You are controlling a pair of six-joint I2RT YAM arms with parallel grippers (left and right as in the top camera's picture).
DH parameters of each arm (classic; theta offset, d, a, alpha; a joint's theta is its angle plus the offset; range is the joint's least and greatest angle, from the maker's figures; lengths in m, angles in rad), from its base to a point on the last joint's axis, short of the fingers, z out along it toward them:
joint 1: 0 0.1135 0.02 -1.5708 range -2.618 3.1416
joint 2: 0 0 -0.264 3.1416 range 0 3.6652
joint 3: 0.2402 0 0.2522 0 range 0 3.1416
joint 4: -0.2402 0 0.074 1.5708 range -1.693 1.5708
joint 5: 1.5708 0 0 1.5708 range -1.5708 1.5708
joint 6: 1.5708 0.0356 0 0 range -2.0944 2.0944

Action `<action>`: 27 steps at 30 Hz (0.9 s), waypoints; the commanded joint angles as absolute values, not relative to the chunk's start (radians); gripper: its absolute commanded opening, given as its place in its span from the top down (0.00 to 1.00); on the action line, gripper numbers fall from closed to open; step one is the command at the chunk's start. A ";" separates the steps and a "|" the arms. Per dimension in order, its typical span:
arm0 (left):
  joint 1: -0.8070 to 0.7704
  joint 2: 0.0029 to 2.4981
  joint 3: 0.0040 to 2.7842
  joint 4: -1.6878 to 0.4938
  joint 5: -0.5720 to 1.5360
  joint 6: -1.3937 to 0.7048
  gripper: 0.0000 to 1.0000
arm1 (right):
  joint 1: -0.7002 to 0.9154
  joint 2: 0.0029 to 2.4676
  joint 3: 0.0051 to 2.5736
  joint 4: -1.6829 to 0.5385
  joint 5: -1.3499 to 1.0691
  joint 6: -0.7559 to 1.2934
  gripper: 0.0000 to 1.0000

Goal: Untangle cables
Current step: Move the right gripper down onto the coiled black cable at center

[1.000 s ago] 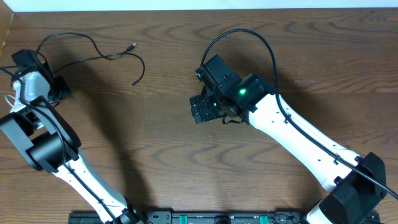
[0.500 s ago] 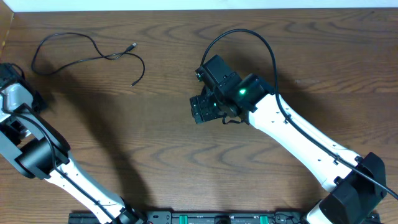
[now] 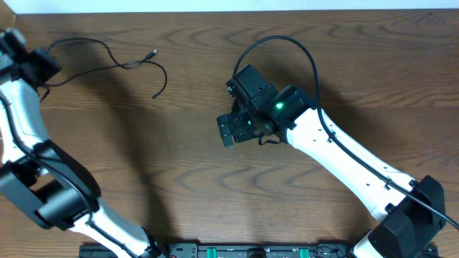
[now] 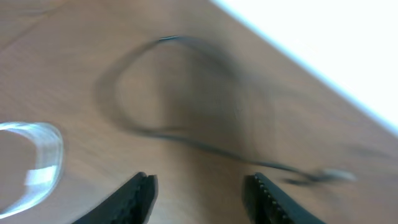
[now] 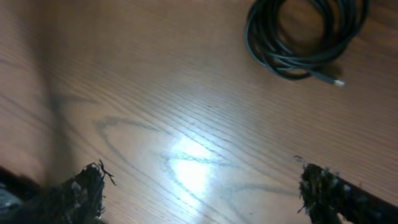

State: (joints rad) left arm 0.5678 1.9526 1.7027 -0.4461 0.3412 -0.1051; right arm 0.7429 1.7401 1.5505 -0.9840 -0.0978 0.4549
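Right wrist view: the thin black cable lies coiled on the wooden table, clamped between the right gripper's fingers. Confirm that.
Not clamped. The thin black cable does lie coiled on the wooden table, but the right gripper is open and empty, its fingers clear of the coil. The right wrist view shows it.

A coiled black cable (image 5: 305, 37) is lying on the bench (image 5: 174, 112), well apart from the spread claw (image 5: 205, 193) fingertips.
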 commanded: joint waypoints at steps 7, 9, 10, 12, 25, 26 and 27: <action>0.256 1.954 1.711 -0.749 0.659 -0.289 0.27 | 0.652 1.736 1.556 -1.079 0.039 0.448 0.01; 0.196 1.954 1.709 -0.794 0.624 -0.290 0.26 | 0.608 1.736 1.556 -1.111 0.043 0.447 0.01; 0.163 1.954 1.709 -0.815 0.598 -0.290 0.26 | 0.583 1.736 1.556 -1.127 0.043 0.447 0.01; 0.103 1.954 1.707 -0.841 0.544 -0.290 0.22 | 0.533 1.737 1.556 -1.156 0.043 0.447 0.01; -0.157 1.954 1.706 -1.003 0.113 -0.290 0.02 | 0.429 1.753 1.510 -1.032 -0.004 0.448 0.02; -0.164 1.954 1.706 -1.009 0.115 -0.290 0.02 | 0.434 1.758 1.500 -1.004 -0.003 0.448 0.02; -0.171 1.954 1.706 -1.012 0.115 -0.290 0.02 | 0.436 1.764 1.490 -0.978 -0.002 0.448 0.02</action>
State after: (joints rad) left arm -0.1616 1.9488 1.7107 -1.0008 0.2134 -0.2886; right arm 0.4259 1.7424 1.5188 -1.0019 0.0120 0.4545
